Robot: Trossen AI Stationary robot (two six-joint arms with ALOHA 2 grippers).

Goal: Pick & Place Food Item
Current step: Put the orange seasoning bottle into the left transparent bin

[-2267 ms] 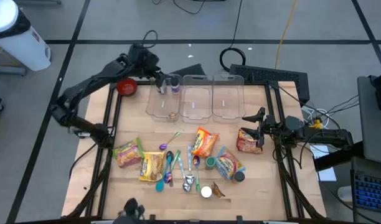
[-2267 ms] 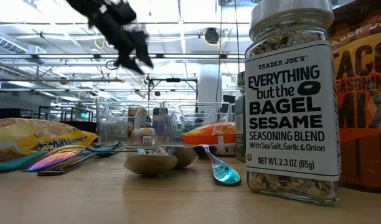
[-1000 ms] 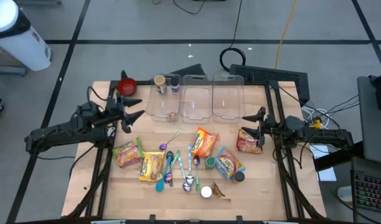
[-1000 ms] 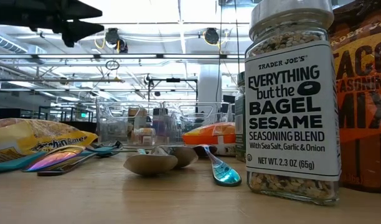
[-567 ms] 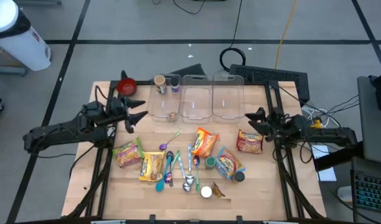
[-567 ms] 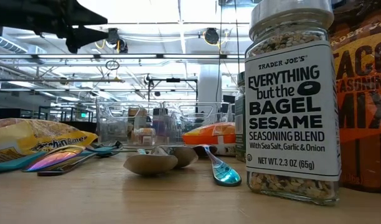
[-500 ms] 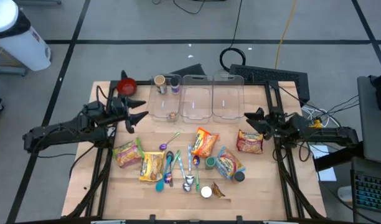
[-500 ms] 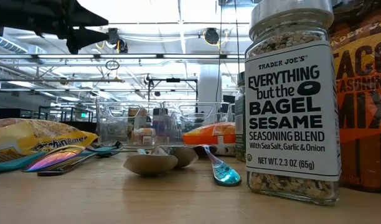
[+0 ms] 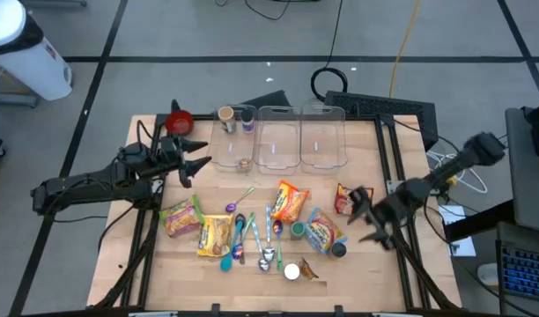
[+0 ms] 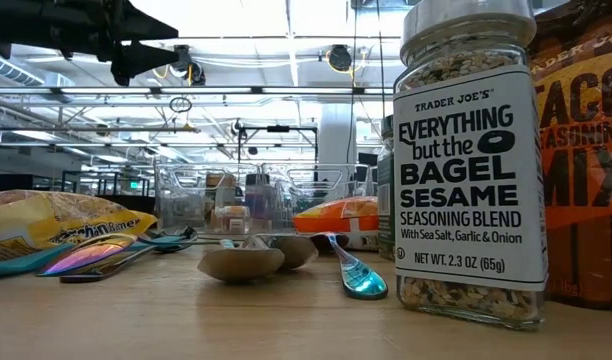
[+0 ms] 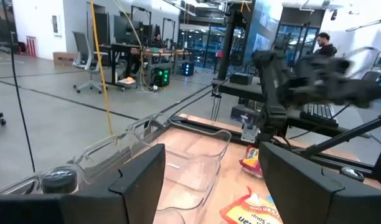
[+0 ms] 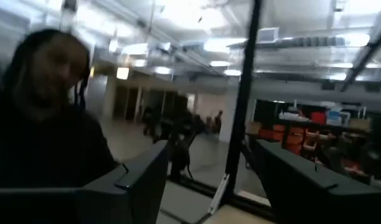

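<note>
Several noodle packets lie flat on the wooden table: two at the left (image 9: 181, 216) (image 9: 215, 235), one mid-table (image 9: 289, 201), one beside the spice jars (image 9: 324, 233) and a red one (image 9: 344, 197) at the right. My left gripper (image 9: 199, 158) hovers open above the table's left side, level, beside the left clear bin (image 9: 232, 145); it shows high in the low view (image 10: 164, 34). My right gripper (image 9: 365, 217) hangs open in the air just right of the red packet, tipped upward. Neither holds anything.
Three clear bins (image 9: 278, 141) stand in a row at the far edge; the left one holds small jars. Spoons (image 9: 252, 238) lie mid-table, spice jars (image 9: 297, 231) (image 10: 466, 160) near the front, a red bowl (image 9: 180, 121) far left. A person shows beyond the table (image 12: 47, 106).
My right gripper has swung from the table's right edge toward the near edge, risen and tipped its fingers upward, staying open. The red packet beside it has not moved.
</note>
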